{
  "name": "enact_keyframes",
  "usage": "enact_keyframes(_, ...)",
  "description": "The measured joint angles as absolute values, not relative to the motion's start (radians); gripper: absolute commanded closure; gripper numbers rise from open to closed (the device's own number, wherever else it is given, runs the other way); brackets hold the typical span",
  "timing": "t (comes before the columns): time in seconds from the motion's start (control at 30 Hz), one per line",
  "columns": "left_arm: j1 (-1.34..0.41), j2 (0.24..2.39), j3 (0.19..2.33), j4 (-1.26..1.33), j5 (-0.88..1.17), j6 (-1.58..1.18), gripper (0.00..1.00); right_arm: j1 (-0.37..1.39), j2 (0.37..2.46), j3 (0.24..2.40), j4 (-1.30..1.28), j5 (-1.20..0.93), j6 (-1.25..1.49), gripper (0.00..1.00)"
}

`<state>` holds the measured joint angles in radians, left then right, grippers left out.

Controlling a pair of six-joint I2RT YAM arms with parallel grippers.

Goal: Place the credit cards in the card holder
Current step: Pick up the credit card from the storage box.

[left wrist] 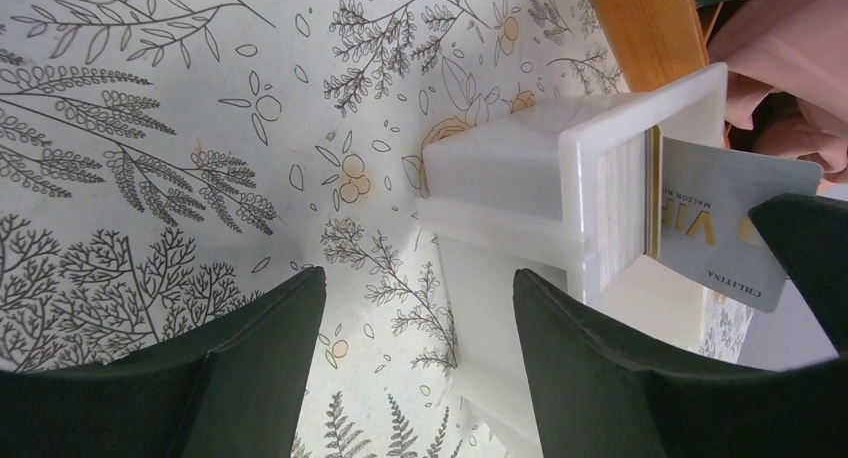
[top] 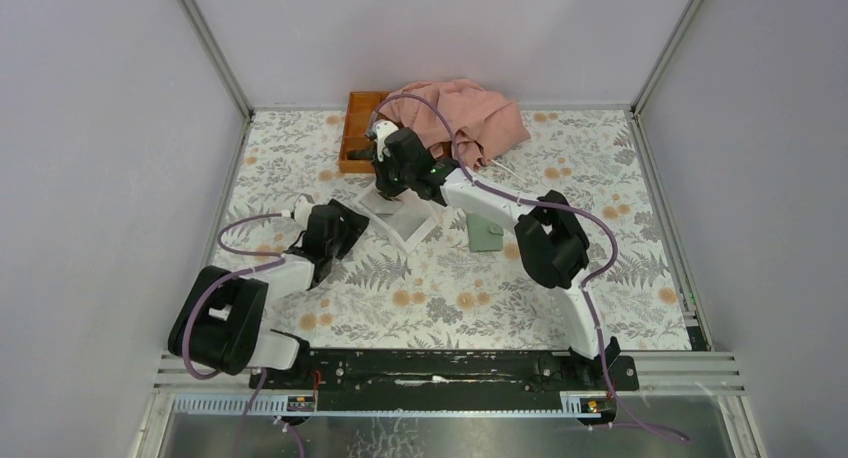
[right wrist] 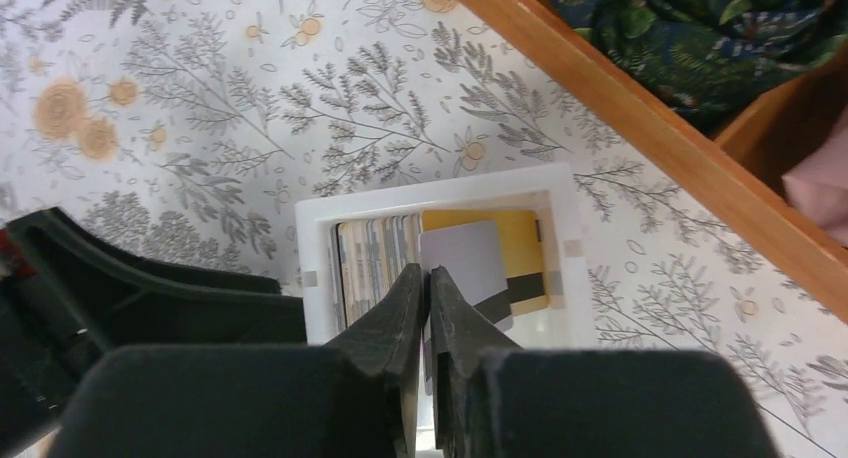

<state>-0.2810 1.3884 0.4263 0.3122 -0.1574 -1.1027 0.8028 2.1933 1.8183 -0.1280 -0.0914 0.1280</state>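
Observation:
A white open-topped box (top: 408, 225) holds a stack of credit cards (right wrist: 375, 253) standing on edge, with an orange card (right wrist: 515, 246) behind them. My right gripper (right wrist: 428, 273) is shut on a greyish card (right wrist: 465, 263) and holds it partly out of the box; the card also shows in the left wrist view (left wrist: 735, 218). My right gripper is above the box in the top view (top: 388, 190). My left gripper (left wrist: 420, 288) is open and empty just left of the box (left wrist: 520, 168). The grey-green card holder (top: 487, 233) lies closed on the table right of the box.
An orange wooden tray (top: 357, 130) stands at the back, with a pink cloth (top: 465, 118) heaped next to it. The tray's rim (right wrist: 640, 128) lies close behind the box, with dark patterned fabric (right wrist: 700, 28) in it. Grey walls enclose the floral table.

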Motion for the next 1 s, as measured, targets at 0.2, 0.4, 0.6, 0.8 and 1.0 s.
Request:
enact_keyframes(0.2, -0.281, 1.300, 0.426, 0.245, -0.177, -1.093, 0.20, 0.830, 2.157, 1.795, -0.141, 0.047, 0.058, 1.00)
enact_keyframes(0.4, -0.281, 1.180, 0.427, 0.176, -0.196, -1.071, 0.17, 0.835, 2.081, 1.728, -0.129, 0.121, 0.019, 1.00)
enact_keyframes(0.6, -0.283, 1.064, 0.447, 0.140, -0.198, -1.011, 0.15, 0.837, 1.974, 1.649, -0.111, 0.168, -0.007, 1.00)
enact_keyframes(0.8, -0.287, 0.984, 0.447, 0.195, -0.073, -0.925, 0.14, 0.838, 1.775, 1.494, -0.107, 0.170, 0.008, 1.00)
enact_keyframes(1.0, -0.305, 1.006, 0.420, 0.402, 0.199, -0.879, 0.15, 0.838, 1.533, 1.329, -0.154, 0.111, 0.065, 1.00)
